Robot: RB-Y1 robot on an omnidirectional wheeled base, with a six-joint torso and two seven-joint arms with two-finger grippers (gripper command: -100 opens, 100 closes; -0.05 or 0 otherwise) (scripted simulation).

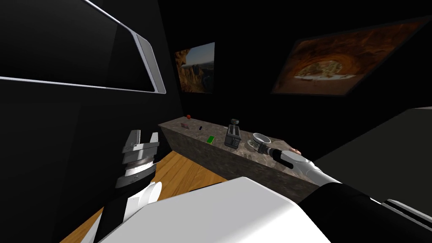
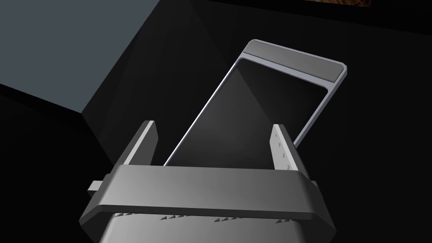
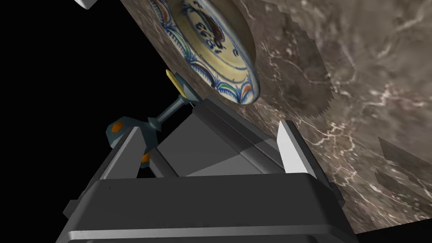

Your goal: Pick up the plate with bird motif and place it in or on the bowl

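- The left gripper (image 1: 144, 135) hangs raised beside the chest, well away from the counter (image 3: 358, 105). Its fingers are spread wide and empty.
- Over on the right, the arm reaches out low over the counter. The right gripper (image 3: 209, 128) has its jaws wide apart with nothing pinched between them.
- And there's the plate (image 3: 211, 50), lying flat on the stone just ahead of those fingers. It's round, shallow and glossy, cream in the middle with a brown bird, and blue, green and orange scallops round the rim.
- It looks like glazed pottery: stiff, fairly light, slick, and likely to chip if knocked on the stone.
- Flat as it lies, the raised rim looks like the only purchase, one finger over and one under the nearest edge.
- The counter is brown marbled stone with pale veins, hard and smooth, so the plate may slide rather than lift.
- Just beside the plate's rim stands a grey, boxy toaster (image 3: 219, 139), a tight neighbour for any approach.
- Further on, the white bowl (image 1: 260, 137) sits on the same counter near the toaster. It's round and open-mouthed, and looks a short carry away.
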